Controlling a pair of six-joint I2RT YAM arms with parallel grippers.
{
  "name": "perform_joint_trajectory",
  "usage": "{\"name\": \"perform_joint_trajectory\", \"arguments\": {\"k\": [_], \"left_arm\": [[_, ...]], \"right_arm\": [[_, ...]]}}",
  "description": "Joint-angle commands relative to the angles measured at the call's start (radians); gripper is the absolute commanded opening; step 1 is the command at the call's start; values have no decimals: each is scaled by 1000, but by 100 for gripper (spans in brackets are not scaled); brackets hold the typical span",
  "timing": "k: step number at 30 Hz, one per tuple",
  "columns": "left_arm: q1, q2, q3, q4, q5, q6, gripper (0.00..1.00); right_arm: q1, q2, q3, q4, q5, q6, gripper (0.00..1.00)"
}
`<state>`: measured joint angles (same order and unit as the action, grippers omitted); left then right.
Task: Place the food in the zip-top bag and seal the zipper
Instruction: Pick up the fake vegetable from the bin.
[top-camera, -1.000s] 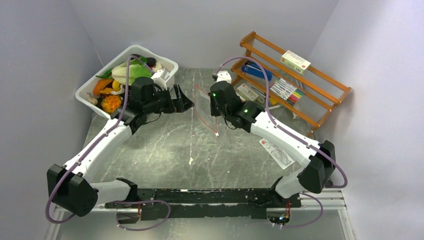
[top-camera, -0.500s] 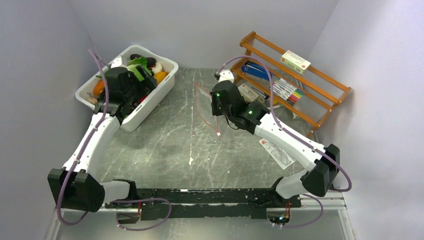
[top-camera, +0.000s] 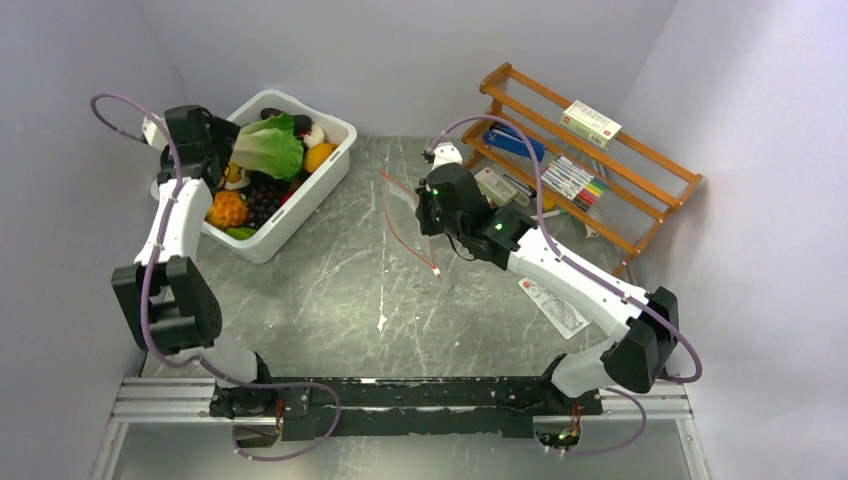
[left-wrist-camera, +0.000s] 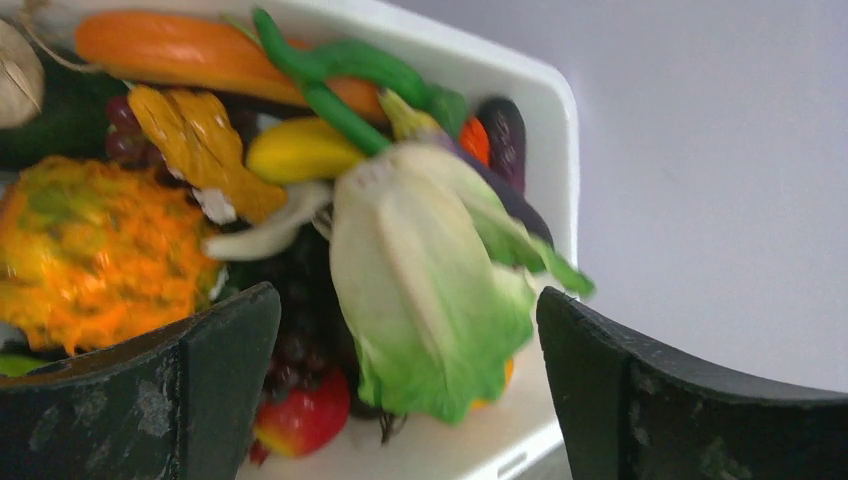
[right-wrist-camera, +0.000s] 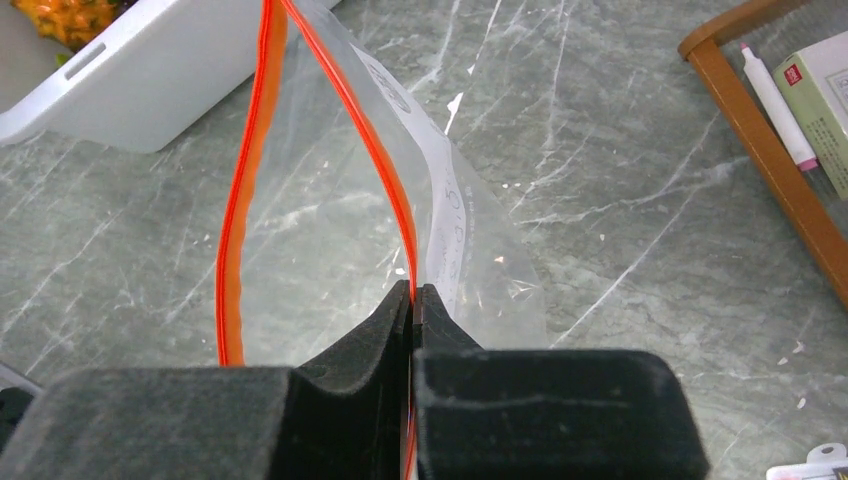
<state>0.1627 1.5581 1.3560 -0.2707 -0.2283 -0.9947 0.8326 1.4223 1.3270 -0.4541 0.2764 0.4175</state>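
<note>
Over the worktop (right-wrist-camera: 620, 200), your right fingers (right-wrist-camera: 375, 335) clamp one lip of the zipper (right-wrist-camera: 247, 170) so the bag (right-wrist-camera: 330, 240) gapes open for loading. Your left fingers (left-wrist-camera: 215, 345) stand wide apart over the lettuce (left-wrist-camera: 420, 280) in the tub (left-wrist-camera: 560, 120), where the food (left-wrist-camera: 110, 250) sits, likely lining up a pick.

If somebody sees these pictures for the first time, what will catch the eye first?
First the white bin at the far left, heaped with bright toy food, a green lettuce on top; the open left tool hangs over it. Near the middle, the shut right tool pinches the orange-red zipper of the clear zip-top bag, whose mouth gapes.
</note>
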Motion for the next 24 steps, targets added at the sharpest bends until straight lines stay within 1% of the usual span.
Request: {"name": "perform_joint_trajectory", "arguments": {"k": [1, 4, 7, 10, 12, 14, 16, 18, 22, 24], "left_arm": [[47, 98, 110, 27, 17, -75, 99], [53, 176, 188, 15, 20, -84, 98], [72, 250, 233, 35, 88, -118, 96], [77, 306, 271, 64, 124, -111, 99], [77, 340, 291, 74, 154, -118, 98], [77, 378, 318, 11, 180, -163, 98], [77, 401, 332, -52, 175, -201, 98], [73, 404, 311, -52, 176, -231, 99], [70, 411, 307, -58, 202, -243, 97], [69, 410, 342, -148, 167, -239, 97]], "right_arm": [[3, -27, -12, 36, -4, -12, 0], [5, -27, -22, 44, -7, -5, 0], [5, -19, -19, 47, -17, 1, 0], [9, -10, -9, 41, -21, 4, 0], [11, -4, -5, 38, -23, 4, 0], [11, -1, -3, 39, -22, 7, 0], [14, 3, 4, 39, -21, 7, 0], [17, 8, 8, 39, -20, 6, 0], [20, 15, 11, 37, -19, 6, 0], [22, 15, 12, 33, -16, 8, 0]]}}
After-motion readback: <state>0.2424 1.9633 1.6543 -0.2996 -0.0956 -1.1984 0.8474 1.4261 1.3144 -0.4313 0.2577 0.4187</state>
